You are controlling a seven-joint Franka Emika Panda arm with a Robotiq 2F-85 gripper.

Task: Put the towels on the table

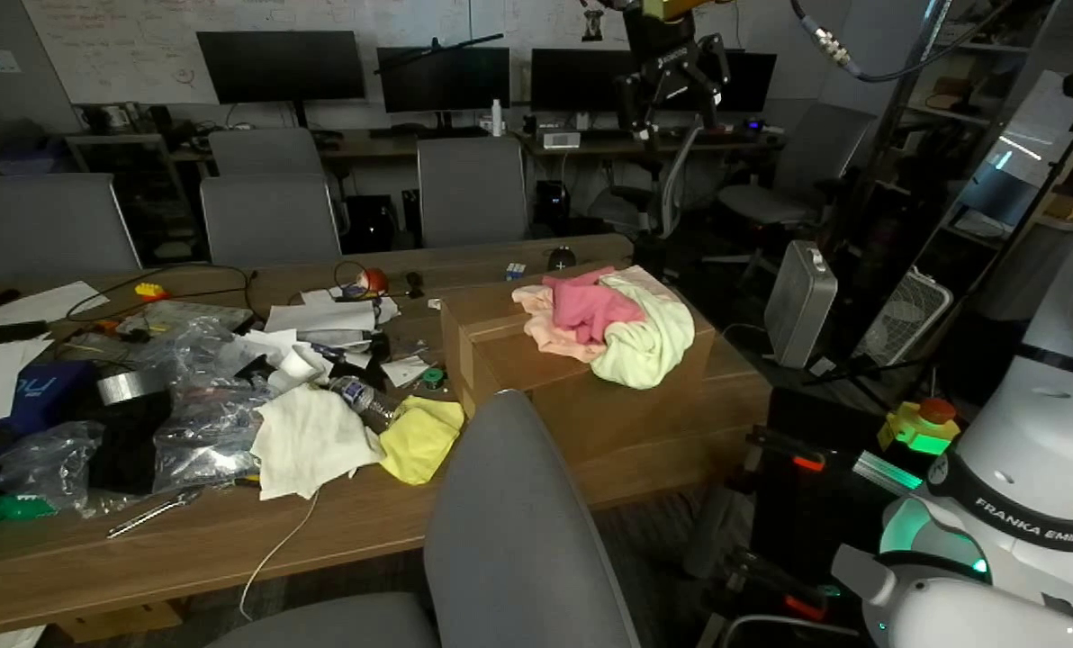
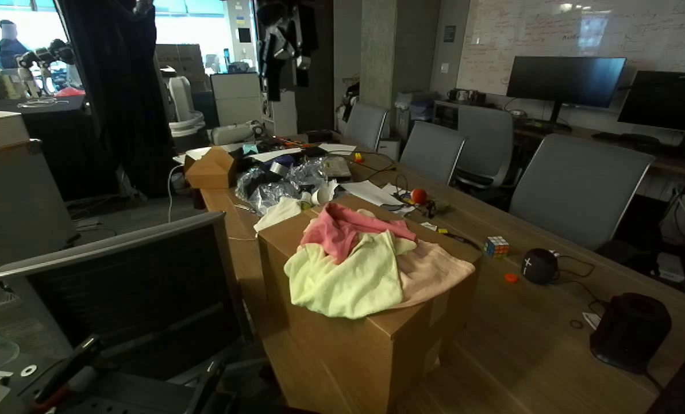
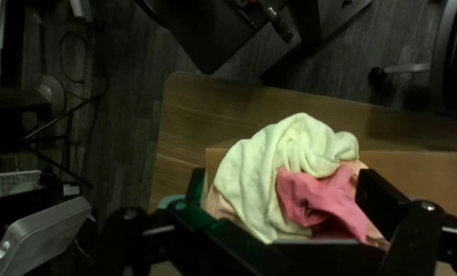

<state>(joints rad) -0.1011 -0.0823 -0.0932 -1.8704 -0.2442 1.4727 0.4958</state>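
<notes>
So in an exterior view my pincer [image 1: 680, 115] just hangs in from the top edge, around one o'clock from centre, tips aimed roughly at six. The white lower part of my arm [image 1: 1032, 441] is way over at four o'clock there, and the links between run out of sight. In an exterior view my fingertips [image 2: 272, 86] dangle at about eleven o'clock, also aimed at six. They're spread well apart, no doubt about it; looking down the wrist view they sit at eight and four, with the towel pile [image 3: 286, 184] showing between and slightly above them. Both exterior views show a clear gap from tips to cloth, so I'm not touching it. The towels are kinda heaped on the brown box [image 2: 342, 351], which stands on the wooden table [image 2: 526, 339]. Going round that heap in an exterior view: bright pink towel [image 2: 334, 230] near eleven, pale yellow-green towel [image 2: 348, 282] about eight, drooping past the box's edge, and peach-pink towel [image 2: 434, 273] at three, partly tucked under the yellow-green one.
</notes>
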